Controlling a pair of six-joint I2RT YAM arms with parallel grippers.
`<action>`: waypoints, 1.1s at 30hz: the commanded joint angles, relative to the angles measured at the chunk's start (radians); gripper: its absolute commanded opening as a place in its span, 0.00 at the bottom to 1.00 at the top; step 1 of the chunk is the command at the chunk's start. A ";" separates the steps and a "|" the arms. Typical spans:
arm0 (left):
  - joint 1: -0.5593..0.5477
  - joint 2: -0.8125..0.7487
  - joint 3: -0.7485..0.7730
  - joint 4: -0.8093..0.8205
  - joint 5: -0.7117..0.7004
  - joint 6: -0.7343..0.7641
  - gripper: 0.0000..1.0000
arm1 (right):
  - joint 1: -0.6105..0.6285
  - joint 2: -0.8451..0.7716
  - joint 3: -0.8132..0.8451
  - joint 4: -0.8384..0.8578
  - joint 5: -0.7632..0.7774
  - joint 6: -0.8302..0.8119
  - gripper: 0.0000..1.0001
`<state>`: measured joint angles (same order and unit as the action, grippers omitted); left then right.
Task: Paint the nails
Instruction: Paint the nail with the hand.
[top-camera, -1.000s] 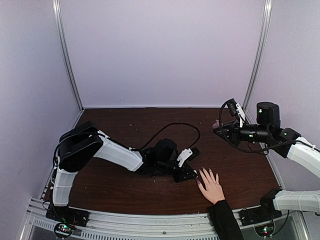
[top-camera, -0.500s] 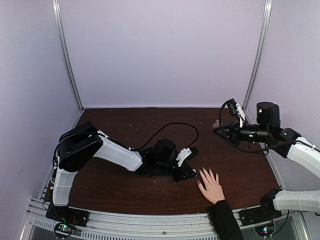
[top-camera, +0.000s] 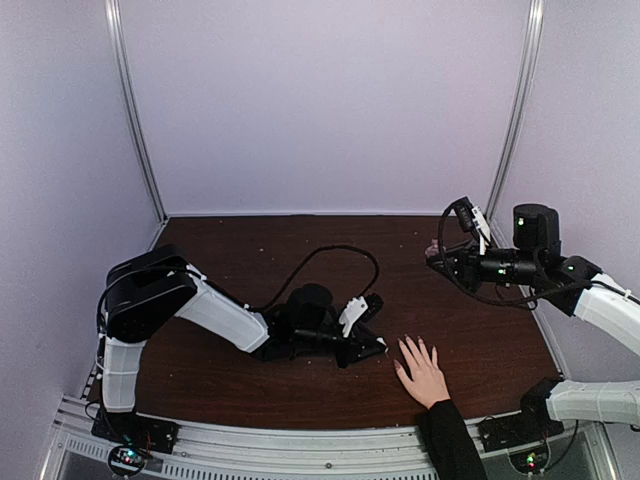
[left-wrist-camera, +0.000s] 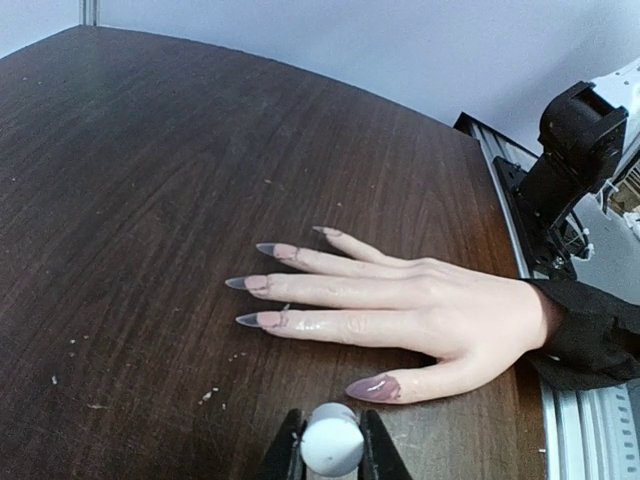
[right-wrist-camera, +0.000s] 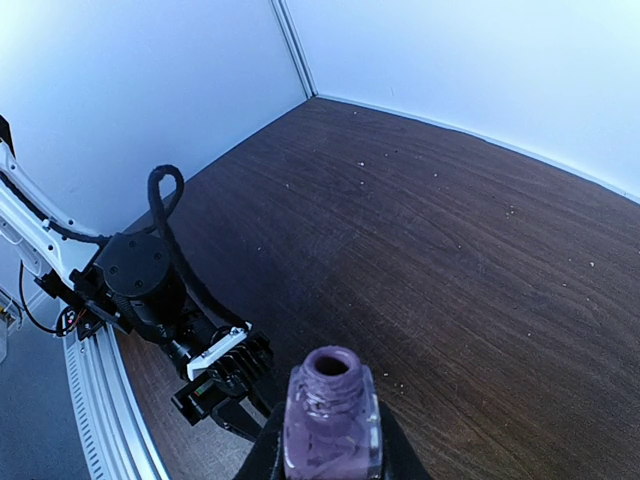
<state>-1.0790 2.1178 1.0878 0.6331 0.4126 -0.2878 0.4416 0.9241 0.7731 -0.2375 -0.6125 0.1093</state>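
A light-skinned hand (top-camera: 424, 375) with a black sleeve lies flat on the dark wooden table (top-camera: 250, 240), fingers spread. In the left wrist view its long pointed nails point left. The thumb nail (left-wrist-camera: 375, 388) is purple. The index nail (left-wrist-camera: 260, 319) and middle nail (left-wrist-camera: 248, 284) are pale with grey tips. My left gripper (left-wrist-camera: 332, 452) is shut on a round white cap (left-wrist-camera: 332, 440), just short of the thumb; anything below the cap is hidden. It is low over the table (top-camera: 368, 343). My right gripper (right-wrist-camera: 328, 440) is shut on an open purple polish bottle (right-wrist-camera: 330, 420), held high at the right (top-camera: 440, 255).
A black cable (top-camera: 330, 258) loops over the table behind the left arm. An aluminium rail (top-camera: 300, 440) runs along the near edge. The right arm's base (left-wrist-camera: 575, 140) stands beyond the hand's wrist. Small white specks (left-wrist-camera: 210, 395) lie on the wood.
My left arm has drawn back to the left, a little away from the hand, and its cable loop has shifted left. The right arm and the hand have not moved.
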 joint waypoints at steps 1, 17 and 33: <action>0.004 -0.018 -0.025 0.161 0.050 -0.007 0.00 | -0.006 -0.007 -0.008 0.033 0.000 0.007 0.00; -0.009 0.055 0.047 0.098 0.089 0.026 0.00 | -0.006 0.004 -0.006 0.031 0.000 0.004 0.00; -0.020 0.082 0.091 0.034 0.101 0.047 0.00 | -0.006 0.010 -0.006 0.032 -0.001 0.006 0.00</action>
<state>-1.0924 2.1765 1.1477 0.6636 0.4953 -0.2596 0.4416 0.9333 0.7727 -0.2356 -0.6128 0.1093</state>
